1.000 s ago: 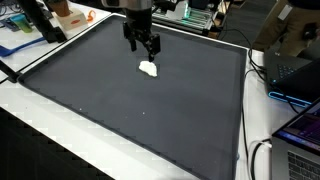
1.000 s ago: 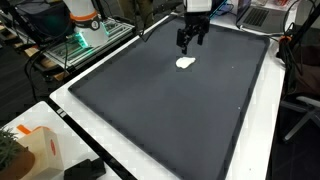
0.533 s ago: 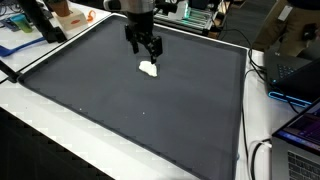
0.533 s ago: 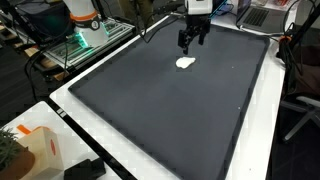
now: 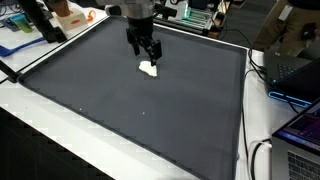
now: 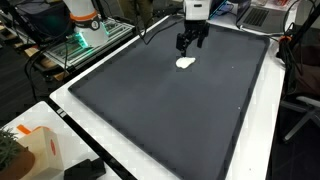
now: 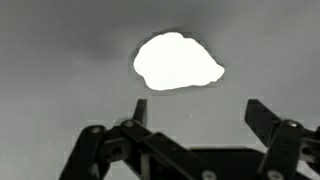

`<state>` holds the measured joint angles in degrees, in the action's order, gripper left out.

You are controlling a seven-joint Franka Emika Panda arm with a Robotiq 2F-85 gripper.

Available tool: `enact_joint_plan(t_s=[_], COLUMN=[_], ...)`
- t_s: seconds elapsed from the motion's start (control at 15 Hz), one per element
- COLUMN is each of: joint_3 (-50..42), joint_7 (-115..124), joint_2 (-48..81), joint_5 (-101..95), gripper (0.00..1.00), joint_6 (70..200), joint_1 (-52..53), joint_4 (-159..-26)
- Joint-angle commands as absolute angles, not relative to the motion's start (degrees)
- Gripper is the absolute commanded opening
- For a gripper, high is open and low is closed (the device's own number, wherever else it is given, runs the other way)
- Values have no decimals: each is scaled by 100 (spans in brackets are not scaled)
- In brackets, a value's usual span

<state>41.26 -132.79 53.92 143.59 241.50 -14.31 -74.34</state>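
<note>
Gripper (image 5: 148,57): pointing straight down, fingers spread wide open with nothing between them. It's not holding anything, just hanging a bit above the mat.
Wrist view: both fingers (image 7: 262,115) poke up from the bottom of the picture, and there's only bare mat in the gap between them.
White lump (image 5: 149,69): a small, pale, blobby thing lying flat on the mat. It's just beside the fingertips and not touching them. In the wrist view (image 7: 178,61) it sits clear beyond the tips.
Mat (image 5: 130,110): big dark sheet. The lump is toward the far end in both exterior views (image 6: 185,62).
Table (image 6: 95,135): a white edge runs around the mat.
Clutter: tan box (image 6: 40,150) at a near corner, laptop (image 5: 300,130) off to the side, well away from the lump.
</note>
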Motion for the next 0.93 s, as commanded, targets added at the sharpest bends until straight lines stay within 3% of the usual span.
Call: enact_joint_plan(t_s=[0.0,0.33,0.87], joint_3=[4214,4410,5688], joint_7=[-13038,-13638,-15690], joint_2=[5608,5661,5142], joint_5=[14395,14392,14393], gripper=[100,100,100], joint_6=[24295,24292,24209], joint_1=[-1598,-1728,-2731], joint_4=[-7569,-7778,-8897])
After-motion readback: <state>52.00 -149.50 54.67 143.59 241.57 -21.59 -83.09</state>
